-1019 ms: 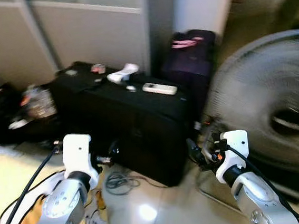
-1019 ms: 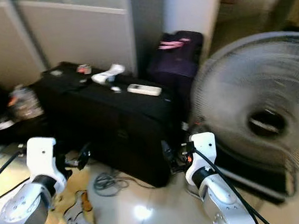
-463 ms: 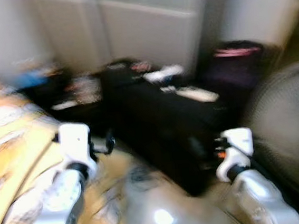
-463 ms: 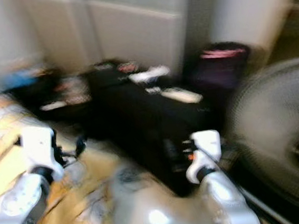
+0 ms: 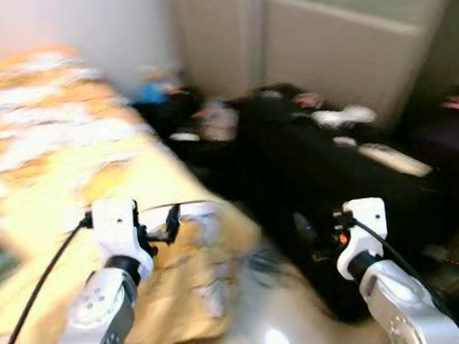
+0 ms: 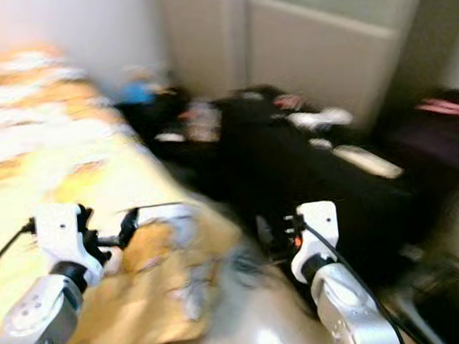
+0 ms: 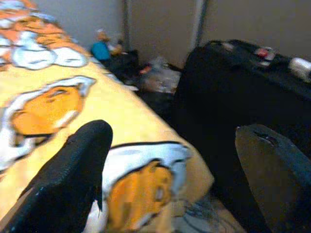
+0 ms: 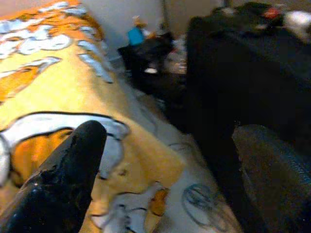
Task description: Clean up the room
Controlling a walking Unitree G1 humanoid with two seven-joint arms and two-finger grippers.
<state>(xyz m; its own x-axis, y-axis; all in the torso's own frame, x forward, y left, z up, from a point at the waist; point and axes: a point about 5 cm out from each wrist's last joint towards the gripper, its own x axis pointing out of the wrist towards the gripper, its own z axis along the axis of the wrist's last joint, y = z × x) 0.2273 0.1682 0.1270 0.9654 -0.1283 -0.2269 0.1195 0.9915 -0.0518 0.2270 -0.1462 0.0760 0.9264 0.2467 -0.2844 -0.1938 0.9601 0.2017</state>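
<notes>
Standing over the yellow bedspread [image 5: 68, 179] with both arms raised, the left gripper [image 7: 170, 179] and right gripper [image 8: 170, 179] spread wide and empty — clutter sits on the black suitcase [image 5: 327, 171], well apart. The views are blurred — a step could snag the cable coil [image 8: 201, 201] on the floor

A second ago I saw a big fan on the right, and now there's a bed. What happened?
The robot turned to its left, so the camera swung: the fan slid out of view and the yellow bedspread came in. The things themselves did not move. The black suitcase still carries its small items, and the left gripper and right gripper stay open and empty in front.
</notes>
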